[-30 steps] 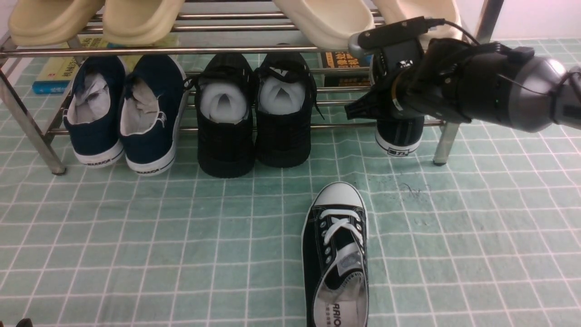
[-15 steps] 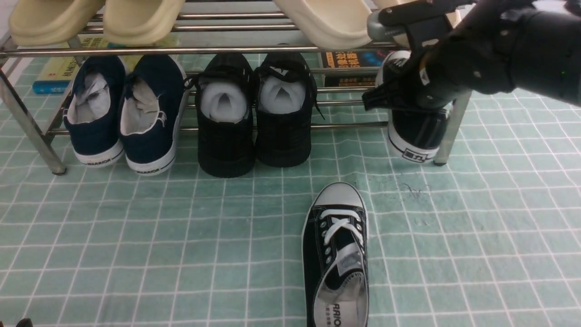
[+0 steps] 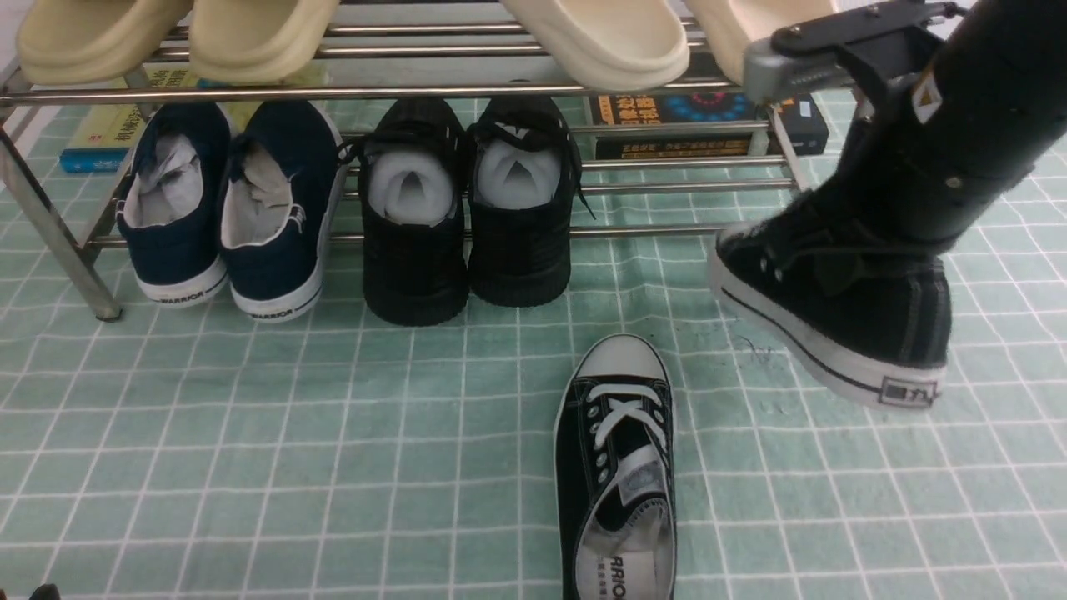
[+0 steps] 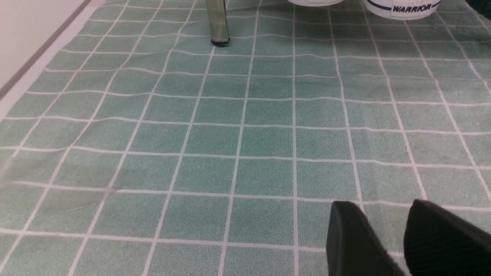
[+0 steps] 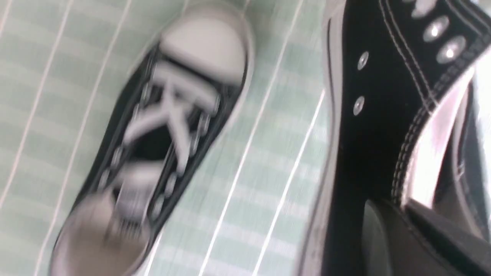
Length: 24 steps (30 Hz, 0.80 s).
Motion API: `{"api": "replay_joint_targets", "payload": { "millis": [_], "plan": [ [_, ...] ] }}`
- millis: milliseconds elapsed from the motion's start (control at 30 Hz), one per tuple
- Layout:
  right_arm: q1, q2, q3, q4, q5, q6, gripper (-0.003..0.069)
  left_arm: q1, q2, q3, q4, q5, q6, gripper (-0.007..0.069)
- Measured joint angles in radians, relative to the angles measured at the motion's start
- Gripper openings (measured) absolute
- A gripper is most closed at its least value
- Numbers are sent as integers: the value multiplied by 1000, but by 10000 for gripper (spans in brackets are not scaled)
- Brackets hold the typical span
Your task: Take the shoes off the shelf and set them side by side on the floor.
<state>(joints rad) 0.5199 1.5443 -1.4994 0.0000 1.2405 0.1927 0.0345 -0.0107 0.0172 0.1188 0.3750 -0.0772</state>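
Observation:
One black canvas sneaker (image 3: 617, 467) with white laces and toe cap lies on the pale green floor (image 3: 250, 433), toe toward the shelf (image 3: 417, 92). Its partner (image 3: 834, 308) hangs tilted above the floor, right of the first and off the rack, with its heel nearest me. My right gripper (image 3: 867, 242) is shut on its collar. In the right wrist view a finger (image 5: 383, 237) presses the held shoe's side (image 5: 376, 115), and the floor shoe (image 5: 165, 115) lies blurred below. My left gripper (image 4: 383, 209) hovers low over bare floor (image 4: 230, 134), open and holding nothing.
The lower tier holds a navy WARRIOR pair (image 3: 225, 208) and an all-black pair (image 3: 467, 208). Cream slippers (image 3: 600, 37) sit on the upper tier, and books (image 3: 700, 117) lie beneath. A rack leg (image 4: 217, 21) stands ahead of my left gripper.
My right arm has pulled the second sneaker off the lower tier and carried it right and toward me, over the floor. The floor sneaker has not moved.

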Motion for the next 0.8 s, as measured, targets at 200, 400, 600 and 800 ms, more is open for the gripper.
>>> {"api": "replay_joint_targets", "payload": {
  "millis": [200, 400, 600, 800],
  "plan": [
    [0, -2, 40, 55, 21, -1, 6, 0, 0, 0, 0, 0, 0, 242],
    [0, -1, 131, 72, 8, -7, 9, 0, 0, 0, 0, 0, 0, 242],
    [0, -2, 122, 72, 5, -39, 10, 0, 0, 0, 0, 0, 0, 242],
    [0, -1, 39, 72, 11, -50, 12, 0, 0, 0, 0, 0, 0, 243]
  ]
}}
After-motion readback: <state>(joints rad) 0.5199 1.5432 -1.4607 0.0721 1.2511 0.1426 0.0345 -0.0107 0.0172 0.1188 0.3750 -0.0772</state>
